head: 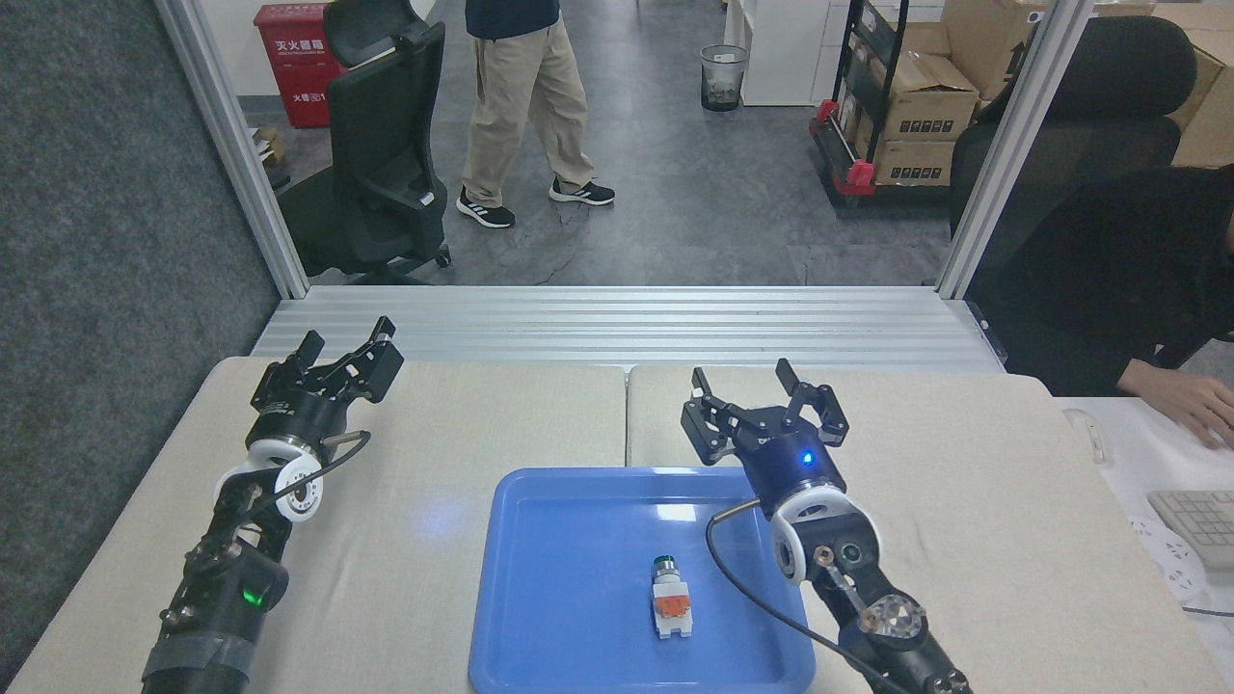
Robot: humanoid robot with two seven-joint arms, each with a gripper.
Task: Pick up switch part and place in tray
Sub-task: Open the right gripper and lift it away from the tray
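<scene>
The switch part lies loose inside the blue tray, right of its middle, with the green-tipped end pointing away from me and the orange block in the middle. My right gripper is raised over the table beyond the tray's far right corner, open, with nothing between its fingers. At the far left of the table my left gripper is open and holds nothing.
A seated person's hand rests at the right beside a keyboard on a white desk. Beyond the table's aluminium edge, a person walks past a black office chair. Boxes fill a cart.
</scene>
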